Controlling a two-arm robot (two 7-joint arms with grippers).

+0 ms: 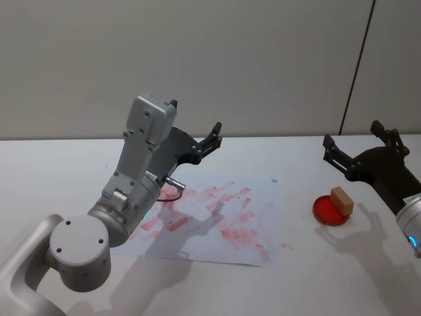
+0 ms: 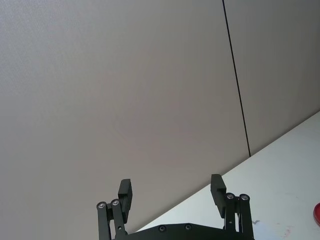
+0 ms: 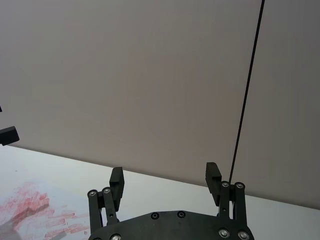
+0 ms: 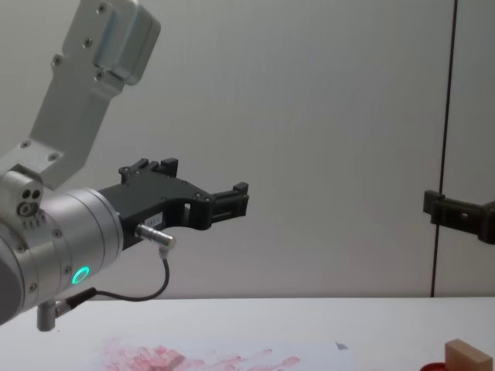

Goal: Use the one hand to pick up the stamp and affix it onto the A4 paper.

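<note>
The stamp (image 1: 342,200), a small tan wooden block, rests on a red round pad (image 1: 327,212) on the right of the table; the chest view shows the stamp (image 4: 467,357) low at the right edge. The A4 paper (image 1: 223,224), blotched with pink-red prints, lies flat at the table's centre, and its prints show in the right wrist view (image 3: 35,212). My right gripper (image 1: 353,135) hovers open and empty in the air behind and slightly right of the stamp, its jaws wide apart (image 3: 165,176). My left gripper (image 1: 195,118) is raised above the paper's far left part, also open and empty (image 2: 170,190).
The white table (image 1: 52,171) ends at a plain grey wall with a dark vertical seam (image 1: 358,66) on the right. My bulky left arm (image 1: 125,197) leans over the paper's left side. Bare tabletop lies between the paper and the red pad.
</note>
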